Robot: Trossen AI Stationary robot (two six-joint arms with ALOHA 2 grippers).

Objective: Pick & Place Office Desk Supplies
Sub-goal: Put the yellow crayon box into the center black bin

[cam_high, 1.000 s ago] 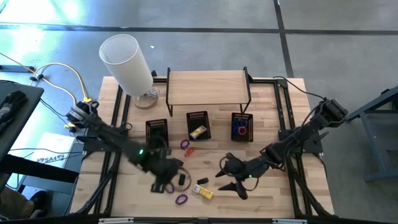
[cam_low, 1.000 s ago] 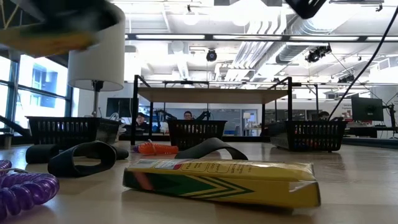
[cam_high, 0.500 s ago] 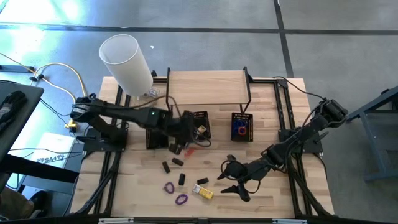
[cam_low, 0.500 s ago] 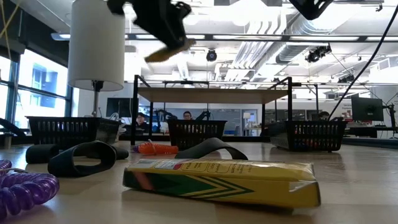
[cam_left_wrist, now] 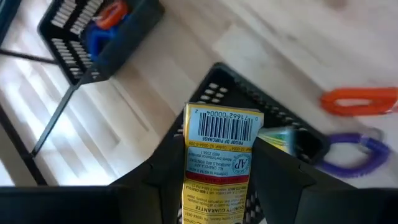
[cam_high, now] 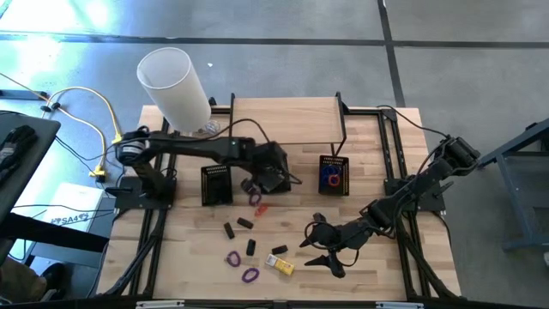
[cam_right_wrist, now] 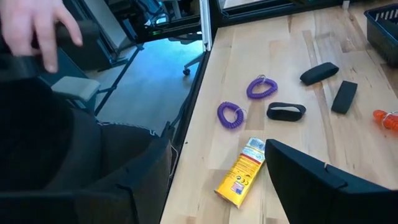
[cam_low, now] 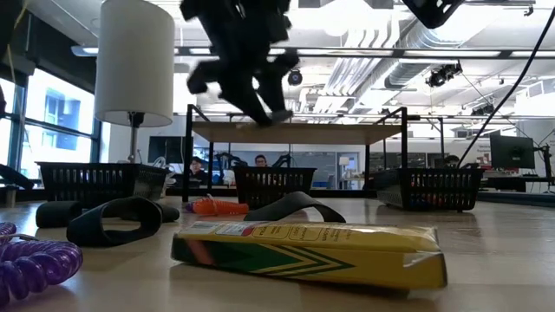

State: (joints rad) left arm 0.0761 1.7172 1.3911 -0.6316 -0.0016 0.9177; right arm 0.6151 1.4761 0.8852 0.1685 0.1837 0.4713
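My left gripper point(cam_high: 264, 174) is shut on a yellow box point(cam_left_wrist: 222, 142) with a barcode and holds it above the middle black basket point(cam_left_wrist: 214, 93), where another yellow box point(cam_left_wrist: 278, 140) lies. On the table nearer the front lie a further yellow box point(cam_high: 280, 263), purple coil loops point(cam_high: 250, 275), small black pieces point(cam_high: 244, 223) and an orange coil point(cam_high: 261, 209). The right basket point(cam_high: 334, 174) holds blue and orange loops. My right gripper point(cam_high: 322, 251) hangs open over the table's front right, with nothing between its fingers. My left gripper pinches the yellow box by its two long sides point(cam_left_wrist: 214, 190) between its two fingers. The fingers slant down and lie along the box, whose barcode end point(cam_left_wrist: 225, 124) sticks out past them. The box is lifted clear, over the middle basket.
A tall white cylinder lamp point(cam_high: 176, 86) stands at the far left beside a wooden shelf point(cam_high: 287, 120). The left basket point(cam_high: 216, 183) stands in front of it. A person's hand point(cam_right_wrist: 37, 25) shows beyond the table's edge in the right wrist view.
My left gripper has carried the yellow box from the table's near left toward the far edge and to the right, to above the middle basket, rolling about its own line on the way. The things on the table have stayed where they were.
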